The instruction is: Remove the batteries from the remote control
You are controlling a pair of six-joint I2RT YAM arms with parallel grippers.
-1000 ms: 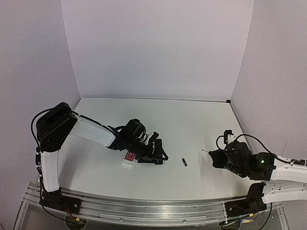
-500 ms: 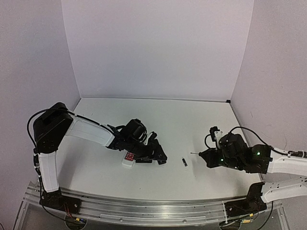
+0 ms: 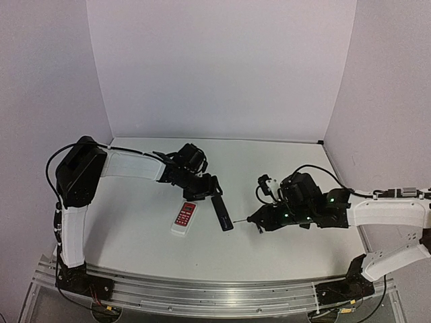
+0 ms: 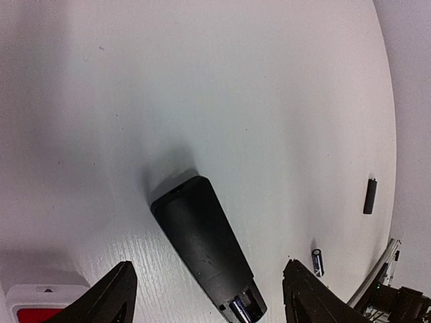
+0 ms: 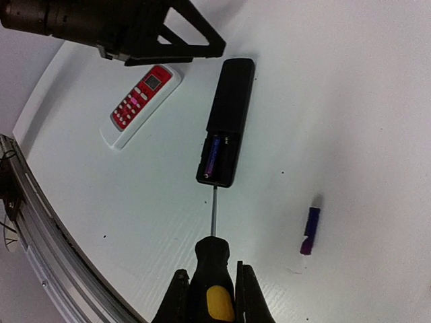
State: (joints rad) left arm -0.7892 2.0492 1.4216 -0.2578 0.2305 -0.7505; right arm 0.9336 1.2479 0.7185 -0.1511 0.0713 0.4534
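"Right wrist view, nearest first. What have you got?" my spotter asks.

"My right gripper [image 5: 209, 299] is clamped on the handle of the screwdriver [image 5: 211, 266], shaft pointing away from me. The tip sits right at the near edge of the remote control [image 5: 231, 101], at the end where the cover is off. I can't tell whether it's touching. Of the batteries [image 5: 214, 156], I can make out one lying in the open bay."

"And further out?"

"A loose battery [image 4: 317, 260] lies on the table [image 4: 202, 81], near that open end. So I judge one is out and one is left to pry. Beyond that, the white remote [image 5: 141, 102] lies beside the black one, apart from it. Farthest off, my left gripper [image 4: 209, 269] hangs over the black remote, fingers spread wide either side, gripping nothing."

"Next move?"

"I'd slide the tip under the near end of the battery in the bay and lever up gently. Nothing pins the remote, so I reckon it could skid. Bringing the left fingers down on its far end first would steady it."
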